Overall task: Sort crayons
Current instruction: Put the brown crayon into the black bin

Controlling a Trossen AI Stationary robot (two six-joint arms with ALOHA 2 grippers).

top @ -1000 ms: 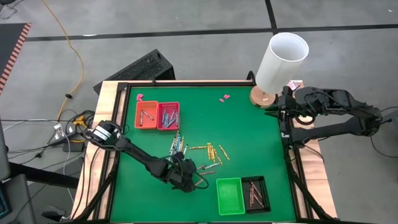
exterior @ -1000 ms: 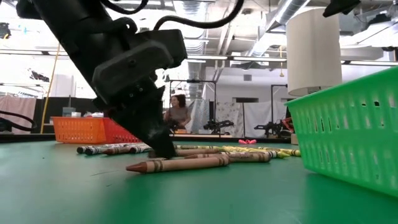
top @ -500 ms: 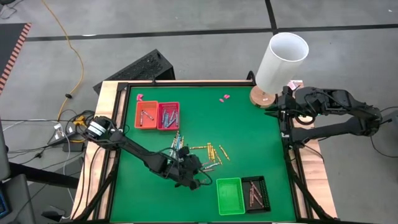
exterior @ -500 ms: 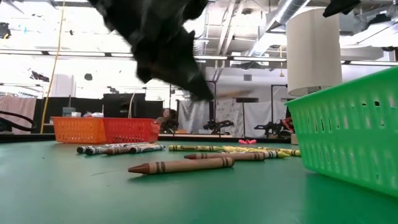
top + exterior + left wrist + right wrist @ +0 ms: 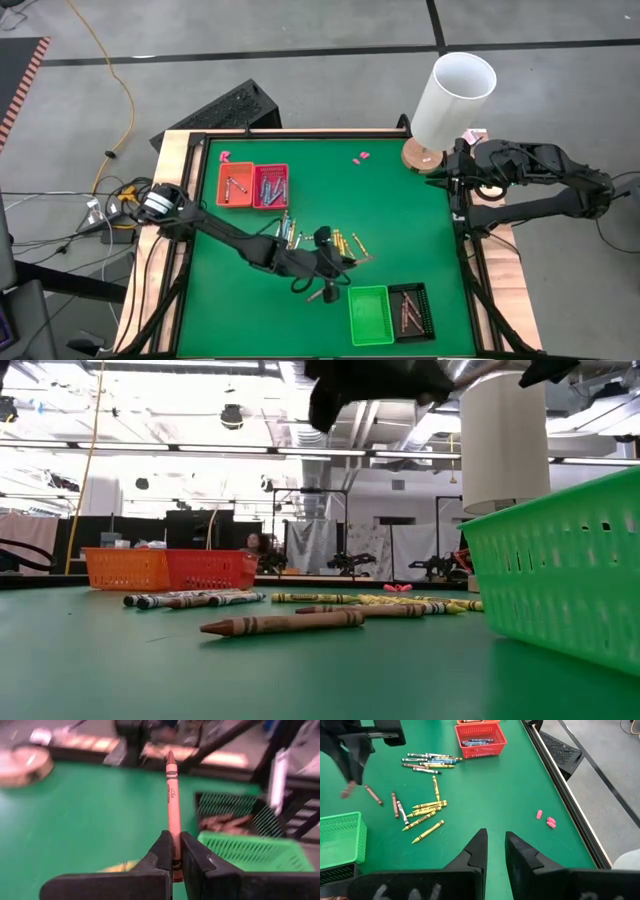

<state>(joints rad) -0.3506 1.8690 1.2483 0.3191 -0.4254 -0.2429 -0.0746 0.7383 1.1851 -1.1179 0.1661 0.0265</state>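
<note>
Crayons (image 5: 338,243) lie scattered mid-mat on the green table (image 5: 390,210), with bare green between them and the red basket (image 5: 271,186), the orange basket (image 5: 236,185), the green basket (image 5: 369,314) and the black basket (image 5: 411,310) near the table's edges. Left arm stretches low across the mat, its left gripper (image 5: 327,291) raised just beside the green basket, fingers (image 5: 161,854) pinching a brown-red crayon (image 5: 172,802) by its base. Right gripper (image 5: 494,851) waits at the right table edge beside the white cylinder (image 5: 452,98), fingers slightly parted, holding nothing.
</note>
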